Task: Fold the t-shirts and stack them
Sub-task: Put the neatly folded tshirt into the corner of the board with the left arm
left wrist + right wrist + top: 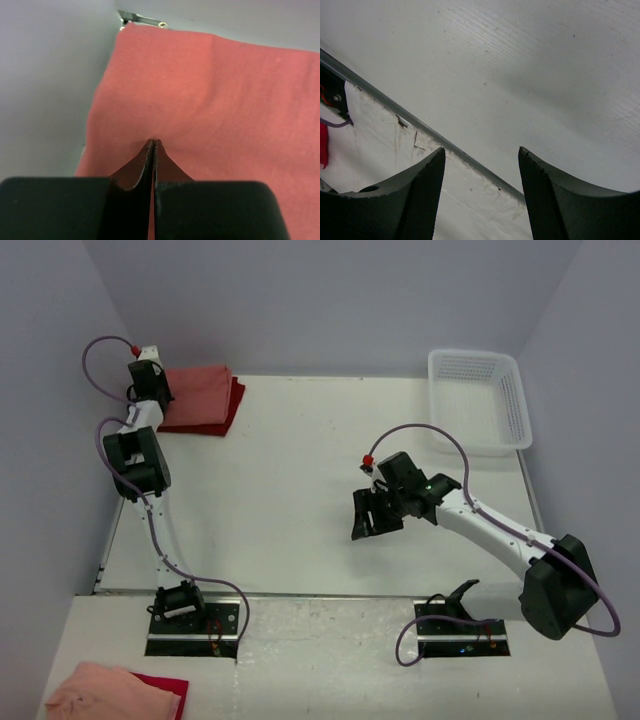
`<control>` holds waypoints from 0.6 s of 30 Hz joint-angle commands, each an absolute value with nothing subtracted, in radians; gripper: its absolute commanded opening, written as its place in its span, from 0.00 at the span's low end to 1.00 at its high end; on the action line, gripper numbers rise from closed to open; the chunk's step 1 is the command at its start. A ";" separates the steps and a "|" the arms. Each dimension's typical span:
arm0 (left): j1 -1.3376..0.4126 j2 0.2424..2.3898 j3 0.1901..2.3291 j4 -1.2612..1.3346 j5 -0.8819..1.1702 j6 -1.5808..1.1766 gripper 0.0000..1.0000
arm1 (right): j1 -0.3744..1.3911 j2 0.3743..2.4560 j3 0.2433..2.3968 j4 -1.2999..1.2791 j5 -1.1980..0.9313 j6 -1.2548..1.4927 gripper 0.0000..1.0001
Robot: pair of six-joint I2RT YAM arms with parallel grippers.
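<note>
My left gripper (153, 144), jaws clenched, touches the folded salmon cloth t-shirt (215, 90); my right gripper (480, 160), jaws released, hovers over the white desk (530, 60).

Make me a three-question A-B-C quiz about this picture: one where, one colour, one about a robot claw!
1. Where is the white basket? A. far right corner B. far left corner C. between the arm bases
2. What colour is the top shirt? A. green B. salmon C. white
3. The right claw is: A. shut on a shirt B. shut on the basket C. open
Answers: 1 A, it sits at the far right; 2 B, salmon cloth covers the crimson shirt; 3 C, its jaws stand apart.
</note>
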State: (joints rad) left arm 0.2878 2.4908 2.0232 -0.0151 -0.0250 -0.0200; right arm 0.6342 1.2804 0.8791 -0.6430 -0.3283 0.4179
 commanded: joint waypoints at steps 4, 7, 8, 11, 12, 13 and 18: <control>0.295 2.508 2.046 0.066 -0.132 0.077 0.00 | 0.632 1.299 0.923 -0.646 -0.341 0.413 0.61; 0.291 2.526 2.052 0.074 -0.126 0.081 0.00 | 0.632 1.305 0.925 -0.649 -0.341 0.413 0.61; 0.291 2.525 2.045 0.086 -0.123 0.081 0.00 | 0.632 1.305 0.922 -0.650 -0.342 0.413 0.61; 0.285 2.520 2.028 0.127 -0.121 0.101 0.00 | 0.632 1.298 0.916 -0.650 -0.345 0.416 0.61; 0.281 2.520 2.032 0.129 -0.124 0.116 0.00 | 0.632 1.295 0.914 -0.650 -0.347 0.416 0.61; 0.276 2.525 2.037 0.129 -0.129 0.124 0.00 | 0.632 1.289 0.913 -0.652 -0.350 0.417 0.61; 0.272 2.548 2.059 0.123 -0.152 0.130 0.00 | 0.632 1.264 0.913 -0.663 -0.339 0.423 0.61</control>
State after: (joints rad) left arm 0.2741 2.5252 2.0235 0.0673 -0.1169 0.0971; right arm 0.6338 1.2976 0.8864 -0.6472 -0.3321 0.4183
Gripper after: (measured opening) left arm 0.002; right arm 0.614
